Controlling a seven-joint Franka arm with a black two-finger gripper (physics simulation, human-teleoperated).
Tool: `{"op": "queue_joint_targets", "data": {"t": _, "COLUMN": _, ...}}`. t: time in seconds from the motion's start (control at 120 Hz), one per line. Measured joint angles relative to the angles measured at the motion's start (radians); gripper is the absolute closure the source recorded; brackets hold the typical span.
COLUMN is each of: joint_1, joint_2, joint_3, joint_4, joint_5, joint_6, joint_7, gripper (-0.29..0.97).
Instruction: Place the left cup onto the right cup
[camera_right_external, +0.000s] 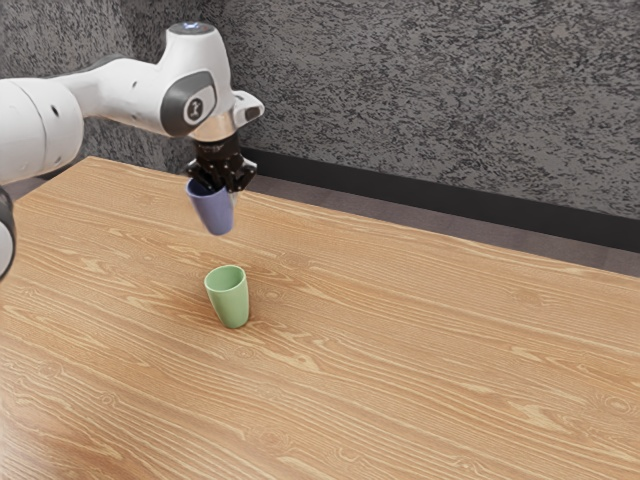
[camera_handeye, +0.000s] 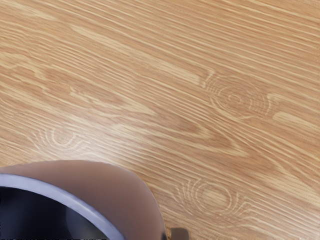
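Note:
A blue-purple cup (camera_right_external: 213, 210) hangs in the air above the wooden table (camera_right_external: 420, 340), tilted slightly, with my black gripper (camera_right_external: 219, 180) shut on its rim. A green cup (camera_right_external: 229, 295) stands upright on the table, below the held cup and a little toward the exterior view's right. In the wrist view the held cup's pale rim and dark inside (camera_handeye: 60, 210) sit blurred just under my hand, with bare wood grain beyond it.
The table top (camera_handeye: 200, 90) stretches wide toward the exterior view's right and front. A dark speckled wall (camera_right_external: 430, 90) with a black baseboard rises behind the table's far edge.

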Motion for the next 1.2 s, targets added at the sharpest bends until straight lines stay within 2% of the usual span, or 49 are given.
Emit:
{"op": "queue_joint_targets", "data": {"t": 0.675, "joint_1": 0.000, "joint_2": -0.106, "joint_3": -0.092, "joint_4": -0.152, "joint_5": 0.000, "joint_6": -0.047, "joint_7": -0.123, "gripper": 0.78}}
{"op": "queue_joint_targets", "data": {"t": 1.2, "joint_1": -0.001, "joint_2": -0.155, "joint_3": -0.074, "joint_4": -0.228, "joint_5": 0.000, "joint_6": -0.054, "joint_7": -0.201, "gripper": 0.78}}
